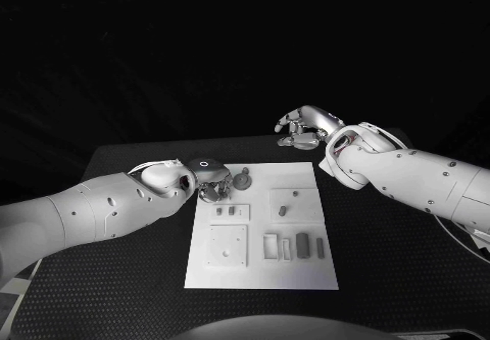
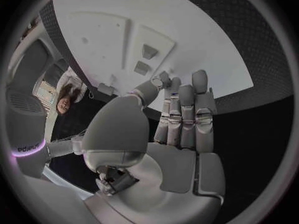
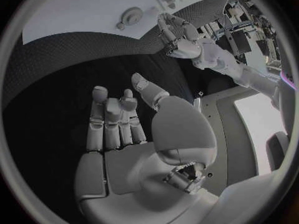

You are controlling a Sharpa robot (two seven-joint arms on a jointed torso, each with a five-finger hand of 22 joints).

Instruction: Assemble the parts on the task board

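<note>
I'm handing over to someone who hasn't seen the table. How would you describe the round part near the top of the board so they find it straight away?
Start at the white rectangular task board in the middle of the black table. Go to its far left corner, just beside the left hand. There lies the small grey round disc-shaped part; a smaller round knob stands right beside it.

A robotics lab, by the look of it: a black table under a dark backdrop holds a white task board at the frame's centre (a purpose-built test rig), and equipment racks crowd the right wrist view's upper right.
</note>
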